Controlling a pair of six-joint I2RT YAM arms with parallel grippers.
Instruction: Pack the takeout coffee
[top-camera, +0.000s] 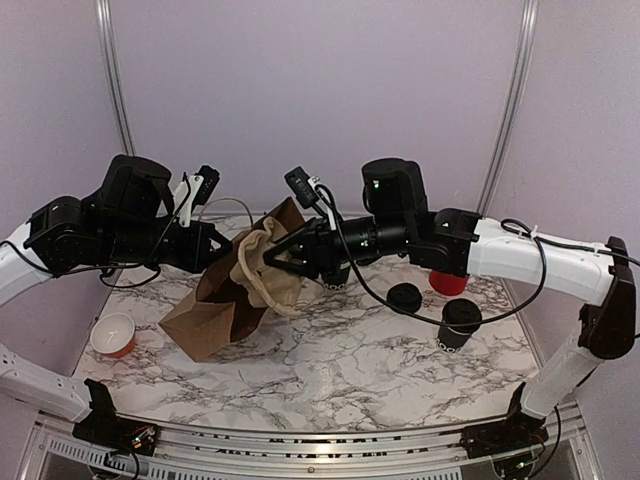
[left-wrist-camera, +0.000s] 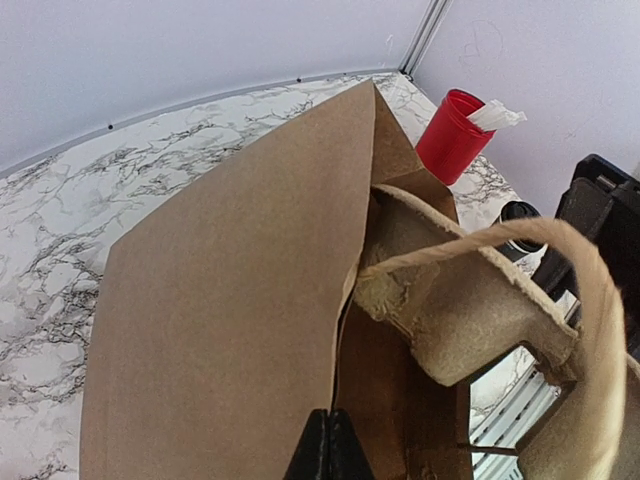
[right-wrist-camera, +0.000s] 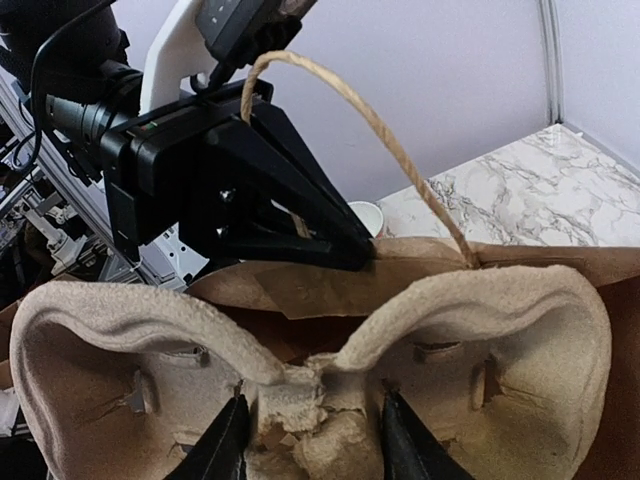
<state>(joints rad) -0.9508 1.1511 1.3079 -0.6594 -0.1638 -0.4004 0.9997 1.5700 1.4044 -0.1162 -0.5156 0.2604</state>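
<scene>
Marble table (top-camera: 330, 375): takeout coffee (top-camera: 458, 325) upright, lid up; left gripper (left-wrist-camera: 327, 442) pinches bag (left-wrist-camera: 220, 300); right gripper (right-wrist-camera: 312, 440) clasps carrier (right-wrist-camera: 500, 330).

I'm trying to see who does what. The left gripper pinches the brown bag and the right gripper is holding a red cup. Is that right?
Not quite. The left gripper does pinch the brown bag, but the right gripper is holding the beige cup carrier, not a red cup. The red cup stands on the table. The right wrist view shows the grip.

Marble table (top-camera: 330, 360) with bag (top-camera: 215, 310), coffee (top-camera: 458, 325), lid (top-camera: 405, 297)
</scene>
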